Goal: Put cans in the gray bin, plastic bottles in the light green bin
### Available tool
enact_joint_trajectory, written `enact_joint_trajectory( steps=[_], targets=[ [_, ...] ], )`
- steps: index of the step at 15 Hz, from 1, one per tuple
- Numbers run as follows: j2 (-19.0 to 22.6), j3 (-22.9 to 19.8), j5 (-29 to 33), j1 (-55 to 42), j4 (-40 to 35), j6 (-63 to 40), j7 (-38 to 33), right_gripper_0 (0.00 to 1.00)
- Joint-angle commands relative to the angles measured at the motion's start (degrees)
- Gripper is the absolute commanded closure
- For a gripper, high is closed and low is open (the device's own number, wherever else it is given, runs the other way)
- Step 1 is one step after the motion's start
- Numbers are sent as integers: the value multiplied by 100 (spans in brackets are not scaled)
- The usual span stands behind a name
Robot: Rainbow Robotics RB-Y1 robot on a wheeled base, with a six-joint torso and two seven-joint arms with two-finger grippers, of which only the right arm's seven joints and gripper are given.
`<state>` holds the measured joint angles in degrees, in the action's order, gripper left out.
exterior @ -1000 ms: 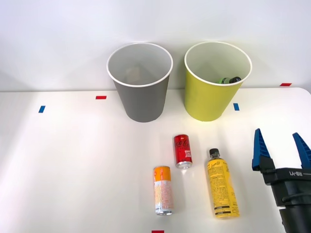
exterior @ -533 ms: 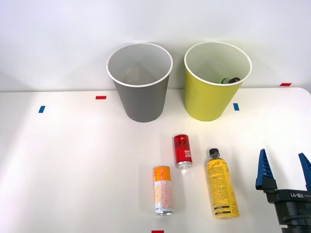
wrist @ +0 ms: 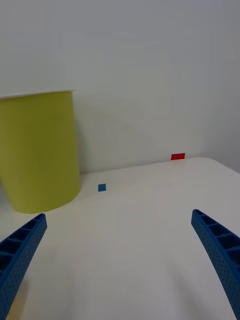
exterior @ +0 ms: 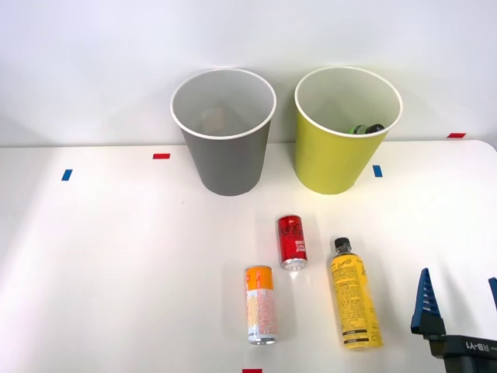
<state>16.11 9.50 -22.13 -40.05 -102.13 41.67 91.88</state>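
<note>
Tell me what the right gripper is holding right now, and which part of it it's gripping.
Nothing. The right gripper is open, its blue fingers spread apart with only bare table between them.

Right gripper [exterior: 460, 299] low at front view's bottom right corner, above table. Blue ribbed fingers [exterior: 425, 301] point up and away from robot, spread wide, nothing between them. Black wrist body just below fingers, mostly cut off by edge. In wrist view both fingers [wrist: 20, 252] stand at two corners, jaws wide apart.
</note>
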Motion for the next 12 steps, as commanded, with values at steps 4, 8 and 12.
enact_joint_trajectory(
  steps=[4,8,12],
  targets=[
    [-416,-369,877,58,387,-27,-223,0],
    [-565,-642,1949,58,510,-10,-1814,0],
    [-653,-660,2442,-337,510,342,-2068,0]
  ],
)
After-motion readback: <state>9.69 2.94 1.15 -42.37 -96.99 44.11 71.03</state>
